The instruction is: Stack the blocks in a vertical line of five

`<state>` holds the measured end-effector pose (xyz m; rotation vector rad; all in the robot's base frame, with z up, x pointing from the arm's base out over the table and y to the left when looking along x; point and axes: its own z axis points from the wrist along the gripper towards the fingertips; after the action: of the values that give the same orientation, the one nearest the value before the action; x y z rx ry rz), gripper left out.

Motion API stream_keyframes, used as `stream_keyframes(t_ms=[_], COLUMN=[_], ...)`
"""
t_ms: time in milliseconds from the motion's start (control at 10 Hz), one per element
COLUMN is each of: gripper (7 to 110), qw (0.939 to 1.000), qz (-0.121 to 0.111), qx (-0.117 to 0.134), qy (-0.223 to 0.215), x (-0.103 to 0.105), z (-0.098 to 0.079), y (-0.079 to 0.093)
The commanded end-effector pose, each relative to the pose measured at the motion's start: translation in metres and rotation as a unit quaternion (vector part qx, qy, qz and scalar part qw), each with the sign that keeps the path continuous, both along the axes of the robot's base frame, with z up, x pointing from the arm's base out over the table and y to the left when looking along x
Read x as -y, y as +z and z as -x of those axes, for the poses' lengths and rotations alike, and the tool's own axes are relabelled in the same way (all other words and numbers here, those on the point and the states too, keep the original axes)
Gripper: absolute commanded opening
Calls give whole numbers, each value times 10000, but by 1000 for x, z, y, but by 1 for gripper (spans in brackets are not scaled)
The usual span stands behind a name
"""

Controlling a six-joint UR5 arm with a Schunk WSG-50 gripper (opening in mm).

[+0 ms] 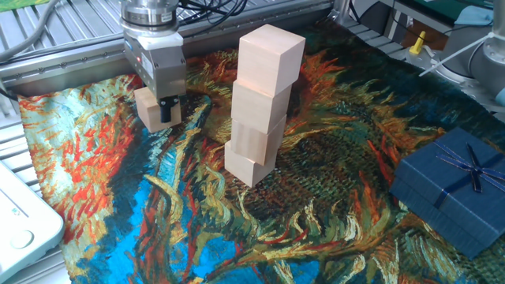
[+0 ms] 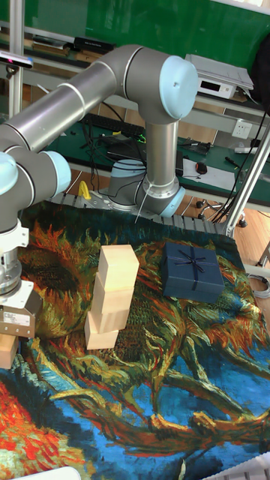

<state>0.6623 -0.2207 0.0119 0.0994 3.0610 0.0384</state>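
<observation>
Several pale wooden blocks stand in a slightly crooked vertical stack (image 1: 259,110) in the middle of the painted cloth, seen too in the tall fixed view as the stack (image 2: 111,304). To its left a single block (image 1: 146,114) sits low over the cloth, with my gripper (image 1: 162,115) coming straight down from above and shut on it. One dark finger (image 1: 166,110) shows on the block's front face; the other is hidden behind it. At the left edge of the tall fixed view, the gripper (image 2: 13,336) and that block (image 2: 6,351) are partly cut off.
A dark blue ribboned gift box (image 1: 450,189) lies at the right of the cloth (image 1: 316,229). A white device (image 1: 20,225) sits off the cloth's front-left corner. Metal rails and cables run behind the cloth.
</observation>
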Motion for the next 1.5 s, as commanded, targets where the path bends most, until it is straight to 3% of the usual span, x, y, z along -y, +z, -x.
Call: stream_keyframes(t_ms=[0,100,200,800,900,1100,1200,1400], gripper=[66,66,44,44,22,22,22,22], qw=[10000,10000,10000,9999,9999,9996,9996,9998], qz=[-27,-28,-28,-17,4,69,77,-128], qx=[24,24,24,-7,-54,-137,-122,-33], qy=[-56,-64,-64,-125,-155,-231,-224,129], x=[0,0,0,-1,0,2,3,-14], z=[-1,-1,-1,-3,-3,-4,-9,-33], y=[1,1,1,2,5,11,16,48])
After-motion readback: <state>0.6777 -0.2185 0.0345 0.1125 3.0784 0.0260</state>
